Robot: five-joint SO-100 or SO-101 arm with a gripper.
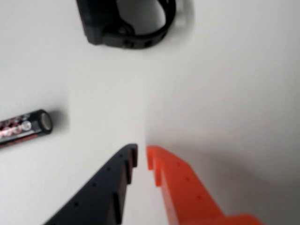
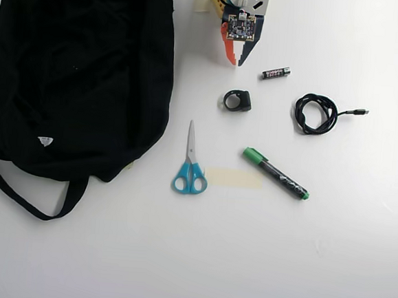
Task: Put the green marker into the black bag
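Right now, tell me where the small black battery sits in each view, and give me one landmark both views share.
Wrist view: the battery lies at the left edge, partly cut off, left of the gripper.
Overhead view: the battery lies near the top centre, just right of the gripper and above the green marker.
Shared landmark: the black ring-shaped object, just ahead of the fingertips in both.

On the white table: one large black fabric bag (image 2: 81, 71), one green-capped black marker (image 2: 276, 174), one pair of blue-handled scissors (image 2: 190, 162), one small black battery (image 2: 276, 73), one coiled black cable (image 2: 315, 114), one small black ring-shaped clip (image 2: 237, 100)
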